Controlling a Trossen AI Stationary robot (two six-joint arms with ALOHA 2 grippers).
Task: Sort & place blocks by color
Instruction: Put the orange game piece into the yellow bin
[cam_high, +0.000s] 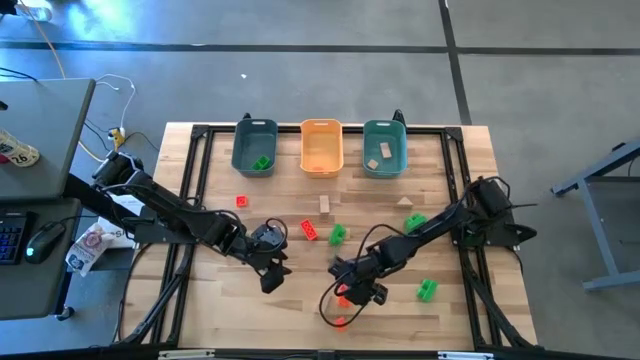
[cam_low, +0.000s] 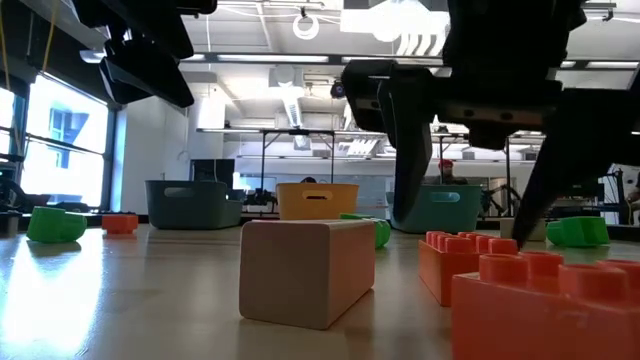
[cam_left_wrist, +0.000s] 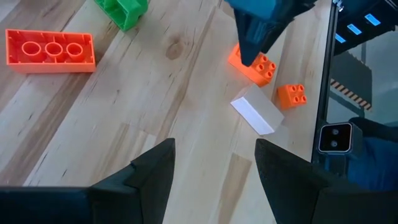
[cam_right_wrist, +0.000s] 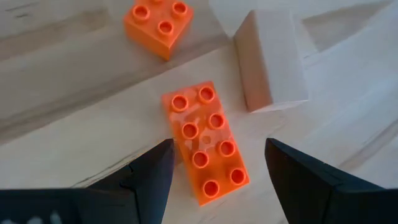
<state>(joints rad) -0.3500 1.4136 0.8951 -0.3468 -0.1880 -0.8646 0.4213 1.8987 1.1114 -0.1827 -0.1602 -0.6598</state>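
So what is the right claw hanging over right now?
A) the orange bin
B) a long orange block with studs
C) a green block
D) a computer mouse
B. The right wrist view shows the right claw open above the long orange block with studs, its fingers on either side and not gripping it, with a tan wood block lying beside.

In the high view the right gripper (cam_high: 352, 292) is covering most of the long orange block (cam_high: 343, 300), the nearest orange block (cam_low: 560, 315) is running off the low view's right and bottom edges, and the teal bins' (cam_high: 321, 148) contents are showing as a green block in the left one and tan wood in the right one.
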